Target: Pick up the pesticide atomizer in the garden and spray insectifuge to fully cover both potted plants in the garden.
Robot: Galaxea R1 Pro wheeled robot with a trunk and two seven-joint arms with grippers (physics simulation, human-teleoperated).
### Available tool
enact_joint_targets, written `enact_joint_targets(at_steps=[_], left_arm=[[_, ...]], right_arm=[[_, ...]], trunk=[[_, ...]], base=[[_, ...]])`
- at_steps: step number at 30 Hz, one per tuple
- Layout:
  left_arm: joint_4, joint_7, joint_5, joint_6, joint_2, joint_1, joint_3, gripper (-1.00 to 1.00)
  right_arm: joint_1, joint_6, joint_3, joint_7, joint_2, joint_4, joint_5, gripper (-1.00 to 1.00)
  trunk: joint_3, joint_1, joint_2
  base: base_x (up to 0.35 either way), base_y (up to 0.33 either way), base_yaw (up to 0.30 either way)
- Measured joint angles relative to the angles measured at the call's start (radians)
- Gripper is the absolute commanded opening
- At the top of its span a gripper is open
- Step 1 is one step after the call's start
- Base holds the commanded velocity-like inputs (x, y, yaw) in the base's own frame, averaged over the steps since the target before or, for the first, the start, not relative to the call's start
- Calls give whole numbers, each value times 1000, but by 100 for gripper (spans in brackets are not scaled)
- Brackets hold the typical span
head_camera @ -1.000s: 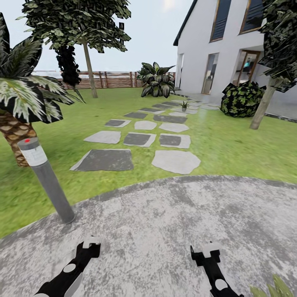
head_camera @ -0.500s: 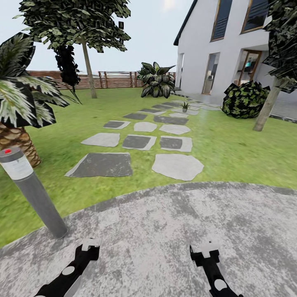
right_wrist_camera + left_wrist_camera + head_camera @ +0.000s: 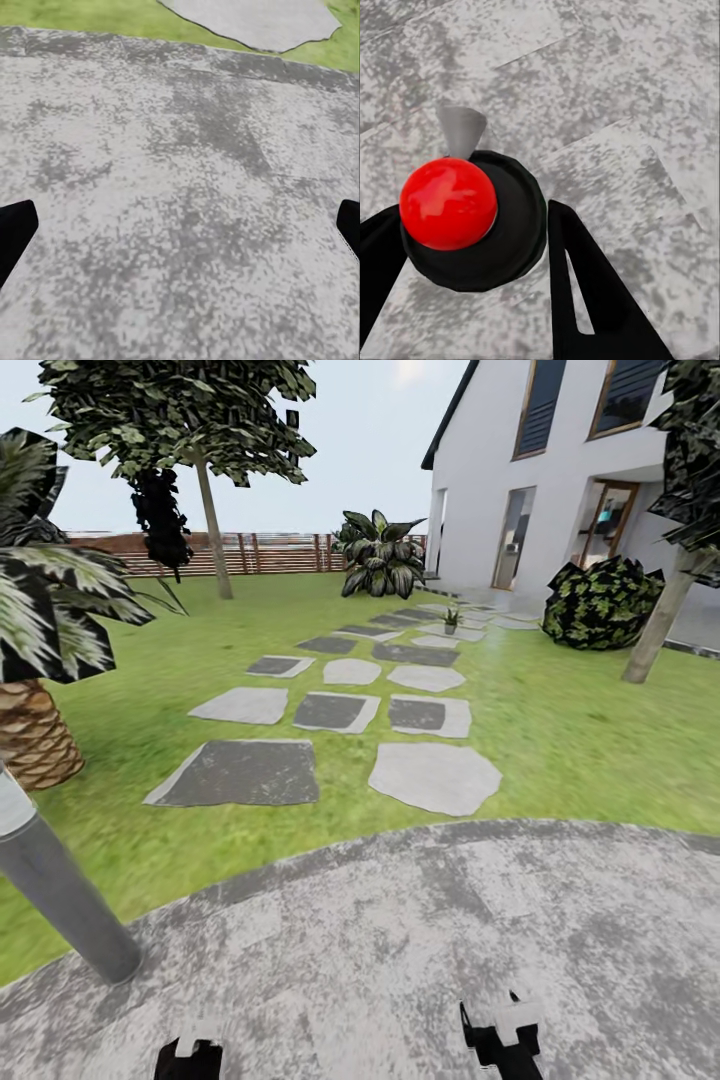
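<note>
While the right pincer gapes wide over paving, the left pincer's fingers are around a red-topped object.

Grey mottled paved circle bordered by lawn; stepping stones on grass; bollard at paving edge.

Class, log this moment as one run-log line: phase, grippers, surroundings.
phase: crossing paved circle toward stepping stones | left gripper: around red-topped object | right gripper: open, empty | grey post left
</note>
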Motion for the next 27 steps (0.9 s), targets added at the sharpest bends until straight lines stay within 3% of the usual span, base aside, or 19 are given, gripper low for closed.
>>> enact_joint_targets(at_steps=[6,18,27], left_arm=[[48,2,0,-99,-3,10,0,-100],[56,1,-1,-107,-3,10,0,-100],[56,1,0,-109,-3,9,0,-100]], right_arm=[[1,-17,0,-1,-4,9,0,100],[3,-17,0,-5,-3,11,-2,100],[3,-16,0,-5,0,11,-2,100]], trunk=[[0,0,0],[0,0,0],[0,0,0]], base=[[339,0,0],[338,0,-22],[339,0,-271]])
